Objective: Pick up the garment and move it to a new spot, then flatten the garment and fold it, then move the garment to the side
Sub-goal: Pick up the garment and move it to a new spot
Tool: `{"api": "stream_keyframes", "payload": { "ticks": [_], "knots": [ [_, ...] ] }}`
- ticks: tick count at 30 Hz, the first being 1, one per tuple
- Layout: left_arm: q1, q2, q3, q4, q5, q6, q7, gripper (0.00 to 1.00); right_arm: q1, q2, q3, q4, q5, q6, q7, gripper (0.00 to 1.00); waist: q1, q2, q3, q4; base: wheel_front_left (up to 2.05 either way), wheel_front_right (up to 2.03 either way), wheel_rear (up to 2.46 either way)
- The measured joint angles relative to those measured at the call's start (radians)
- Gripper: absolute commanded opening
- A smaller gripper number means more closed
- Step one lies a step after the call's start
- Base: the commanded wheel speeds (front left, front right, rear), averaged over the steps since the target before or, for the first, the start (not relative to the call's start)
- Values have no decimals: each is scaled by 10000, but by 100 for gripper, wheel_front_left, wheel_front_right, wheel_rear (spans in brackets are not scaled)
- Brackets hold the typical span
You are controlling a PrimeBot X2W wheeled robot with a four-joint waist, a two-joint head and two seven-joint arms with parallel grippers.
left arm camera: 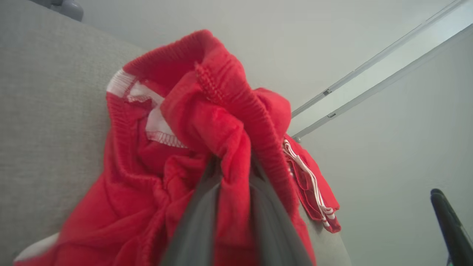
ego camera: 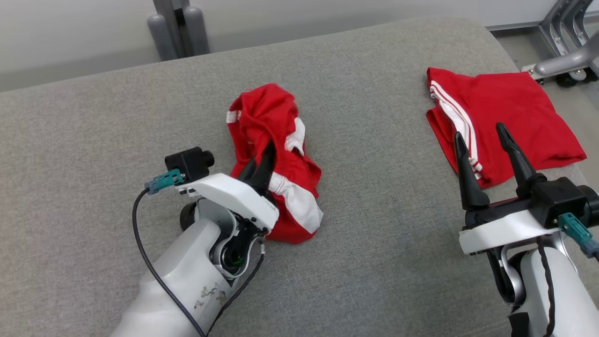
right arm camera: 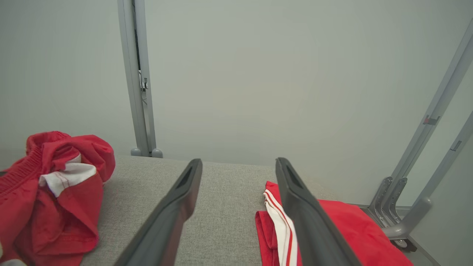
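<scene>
Above the desk (ego camera: 374, 243), middle: the crumpled red garment (ego camera: 262, 112) hangs bunched from the left end effector.
Left end effector (ego camera: 266, 157): pinching a narrow fold of that garment (near the ribbed waistband, it seems).
Right end effector (ego camera: 480, 132): spread wide, holding nothing, near a folded red cloth (ego camera: 524, 107).
Risk: with so little cloth pinched, it may slip free on further lifting, and the trailing bulk may drag and tangle further.

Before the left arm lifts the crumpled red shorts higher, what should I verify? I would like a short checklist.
1. Left gripper shut on the crumpled red shorts: ok.
2. Shorts flattened: not ok, bunched.
3. Right gripper open, holding nothing: ok.
4. Folded red shorts apart from the crumpled pair: ok.
5. Bare grey cushion between the two pairs: ok.
6. How many layers are pinched: cannot tell.
</scene>
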Motion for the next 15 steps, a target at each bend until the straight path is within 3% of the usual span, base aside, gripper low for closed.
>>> {"api": "stream_keyframes", "payload": {
  "ticks": [1, 2, 8, 15],
  "knots": [
    [-20, 2, -94, 242, -199, 63, 2, 85, -1, 13, -4, 29, 0, 0, 0, 100, 0, 0, 34, -31, 0, 0, 0],
    [-63, 2, -184, 539, -330, 150, 0, 100, 0, 21, 6, 67, 2, 0, 0, 100, 0, 0, 52, -33, 0, 0, 0],
    [-541, 10, -420, 2013, -382, 228, -276, 100, 11, 27, -6, 290, -29, 0, 0, 100, 0, 0, -44, 299, 0, 0, 0],
    [-828, 117, 46, 3003, 71, 111, -477, 100, 29, -61, 38, 378, -48, 0, 0, 100, 0, 0, -380, 898, 0, 0, 0]
  ]
}}
